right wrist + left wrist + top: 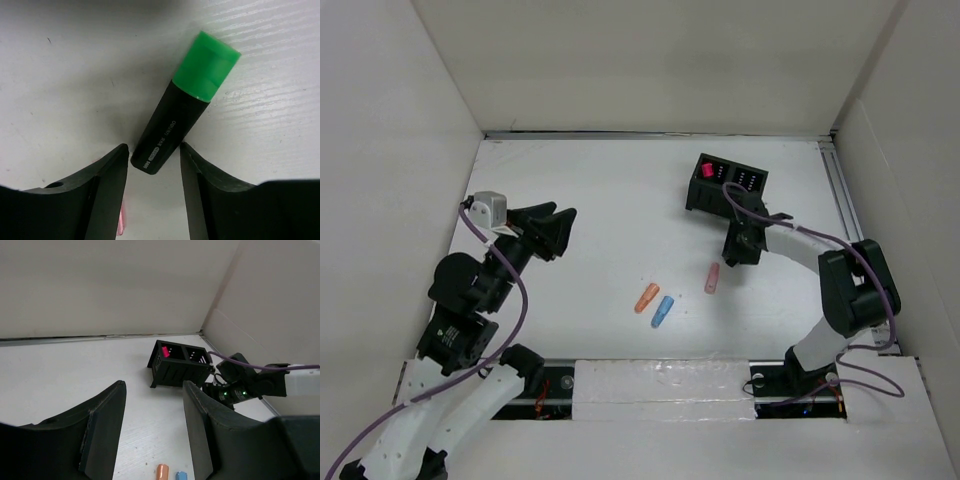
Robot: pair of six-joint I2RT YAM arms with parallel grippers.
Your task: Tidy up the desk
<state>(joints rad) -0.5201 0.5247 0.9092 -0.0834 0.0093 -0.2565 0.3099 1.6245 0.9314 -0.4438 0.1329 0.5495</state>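
Note:
The white desk (pixel 590 190) carries a black two-compartment holder (pixel 728 183) at the back right, with a red-pink item (pixel 708 171) in its left compartment. My right gripper (pixel 740 246) points down just in front of the holder. In the right wrist view it (pixel 153 150) is open, its jaws on either side of the butt end of a black highlighter with a green cap (pixel 184 107) lying on the desk. That highlighter is hidden in the top view. My left gripper (pixel 556 230) is open and empty at the left, above the desk.
An orange piece (pixel 647 297), a blue piece (pixel 662 311) and a pink piece (pixel 712 278) lie mid-desk. The pink one shows by my right gripper's left finger (pixel 120 222). The left wrist view shows the holder (pixel 179 362). White wall panels surround the desk.

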